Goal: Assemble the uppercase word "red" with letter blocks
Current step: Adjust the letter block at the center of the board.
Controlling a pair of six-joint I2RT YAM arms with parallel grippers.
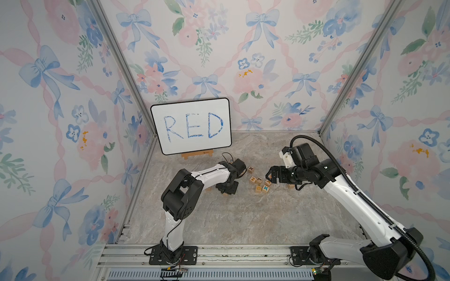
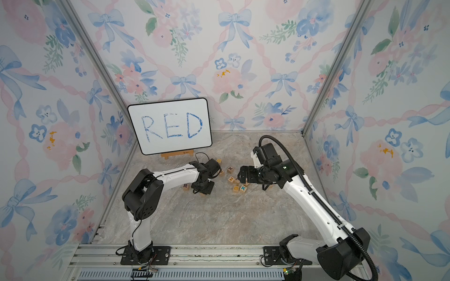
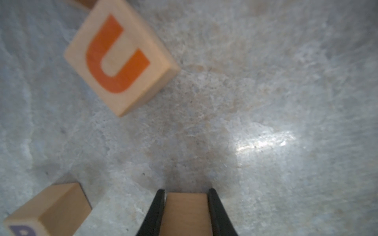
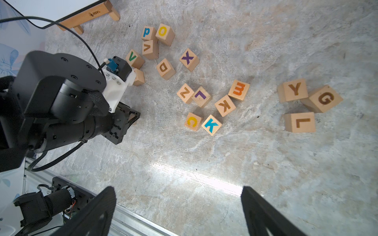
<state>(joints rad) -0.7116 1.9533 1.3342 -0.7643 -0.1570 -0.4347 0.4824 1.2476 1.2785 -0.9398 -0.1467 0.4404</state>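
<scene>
My left gripper (image 3: 186,191) is shut on a light-wood block (image 3: 186,212); only a plain face of it shows. It is low over the table in both top views (image 1: 227,188) (image 2: 203,188). The R block (image 2: 185,186) lies just left of that gripper. In the right wrist view the D block (image 4: 165,68) lies loose among the scattered blocks. My right gripper (image 4: 178,192) is open and holds nothing, hovering over the block cluster (image 1: 271,174).
An orange U block (image 3: 118,59) and a block with a cut-off dark letter (image 3: 47,212) lie near the left gripper. Blocks X (image 4: 188,59), Z (image 4: 185,93), K (image 4: 211,124), Y (image 4: 295,90), G (image 4: 325,99) lie about. The RED whiteboard (image 1: 191,126) stands at the back.
</scene>
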